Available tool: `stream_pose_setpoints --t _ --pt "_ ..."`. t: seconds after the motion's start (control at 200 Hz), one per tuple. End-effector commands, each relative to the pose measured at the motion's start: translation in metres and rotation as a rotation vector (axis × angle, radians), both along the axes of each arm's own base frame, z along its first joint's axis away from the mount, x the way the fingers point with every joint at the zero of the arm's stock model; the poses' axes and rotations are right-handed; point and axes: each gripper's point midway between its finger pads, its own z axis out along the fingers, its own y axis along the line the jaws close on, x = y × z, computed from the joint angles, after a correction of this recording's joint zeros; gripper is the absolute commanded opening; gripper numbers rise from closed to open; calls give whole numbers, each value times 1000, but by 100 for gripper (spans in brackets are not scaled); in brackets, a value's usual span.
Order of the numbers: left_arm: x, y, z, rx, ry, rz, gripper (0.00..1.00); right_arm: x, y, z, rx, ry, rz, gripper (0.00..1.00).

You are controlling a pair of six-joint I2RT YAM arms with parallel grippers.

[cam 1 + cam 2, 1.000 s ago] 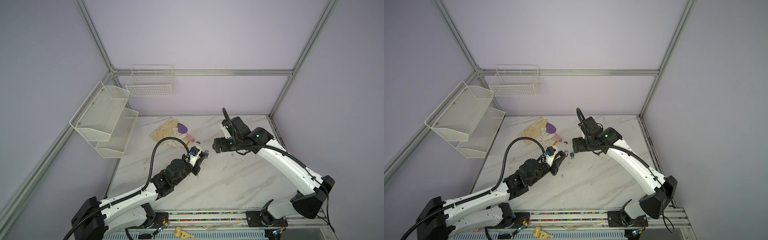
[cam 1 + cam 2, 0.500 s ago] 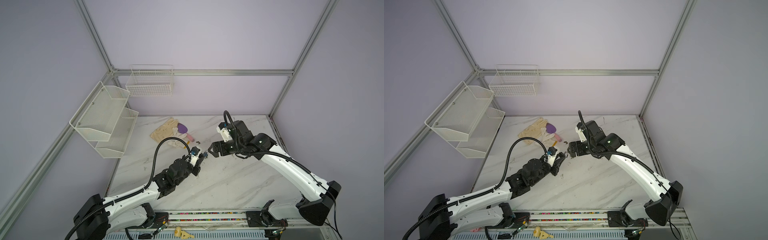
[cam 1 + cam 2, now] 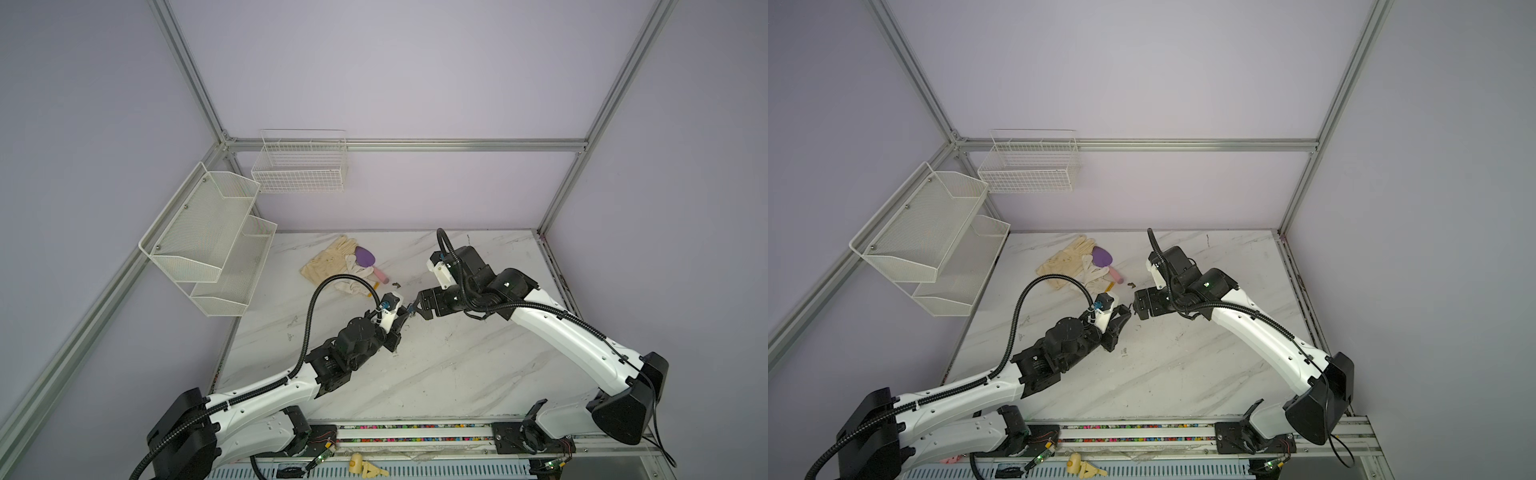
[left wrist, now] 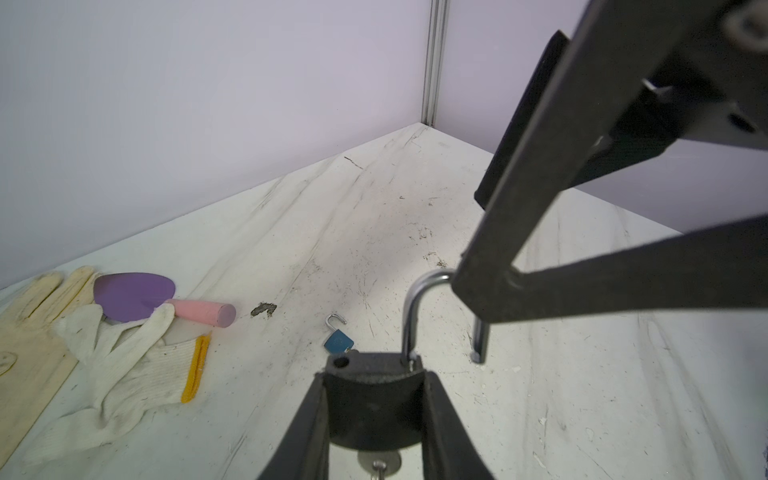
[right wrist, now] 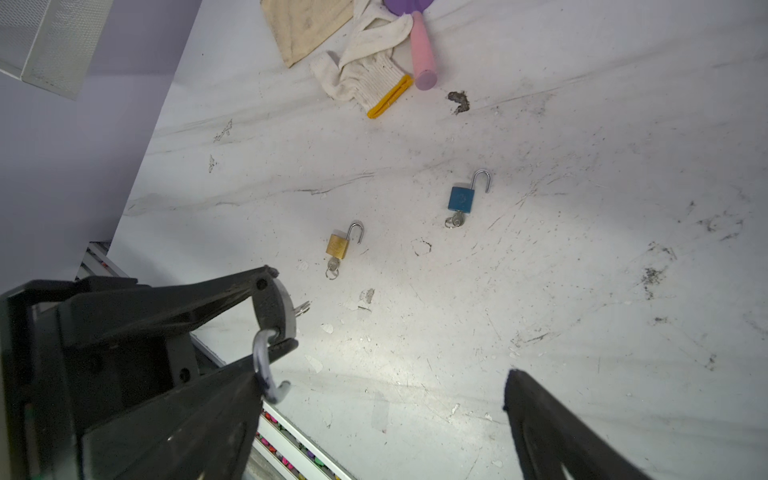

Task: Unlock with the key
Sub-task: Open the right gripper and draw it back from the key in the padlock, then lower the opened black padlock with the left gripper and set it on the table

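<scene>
Three padlocks in view. Black padlock (image 4: 374, 399): clamped by the body between left gripper (image 4: 375, 376) fingers, apparently off the table (image 4: 332, 232). Runs lengthwise along those fingers, shackle (image 4: 411, 307) end pointing away from the left wrist toward the right gripper (image 5: 382, 386), key (image 4: 378, 461) end back toward the wrist. Shackle open: one leg in the body, free leg out. Meets one right finger at the bend; contact or near miss, can't tell. Right gripper spread wide, holding nothing. Farther out, flat on the marble: blue padlock (image 5: 461, 198) and gold padlock (image 5: 337, 245), shackles open, keys in. Beyond: gloves (image 5: 365, 79), pink-handled paddle (image 5: 422, 54).
</scene>
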Motion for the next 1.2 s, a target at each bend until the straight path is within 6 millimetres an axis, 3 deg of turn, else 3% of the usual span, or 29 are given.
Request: stream_pose_setpoints --t 0.0,0.115,0.26,0.44,0.59,0.625,0.78,0.795,0.86,1.07,1.2 --pt "4 -5 33 -72 -51 7 0 3 -6 -5 -50 -9 -14 95" --pt "5 -5 33 -69 -50 8 0 3 -3 6 -26 -17 -10 95" --pt "7 -6 30 -68 -8 25 0 3 9 44 93 -68 4 97" --pt "16 -3 17 -149 175 158 0 41 -25 42 31 -125 -206 97" --pt "7 -22 -6 -136 350 228 0 68 -54 39 100 -145 -359 97" --pt "4 -27 -11 -132 393 246 0 70 -65 46 138 -170 -394 97" --pt "-11 -49 -41 -129 605 332 0 84 -101 23 191 -175 -525 97" --pt "-12 -52 -52 -107 629 346 0 84 -104 21 199 -172 -540 97" --pt "-19 -62 -66 -88 706 381 0 84 -110 9 262 -150 -560 97" --pt "-36 -65 -111 53 859 550 0 76 -135 -33 304 -103 -638 98" --pt "-40 -69 -127 101 898 592 0 69 -152 -49 322 -57 -659 98"
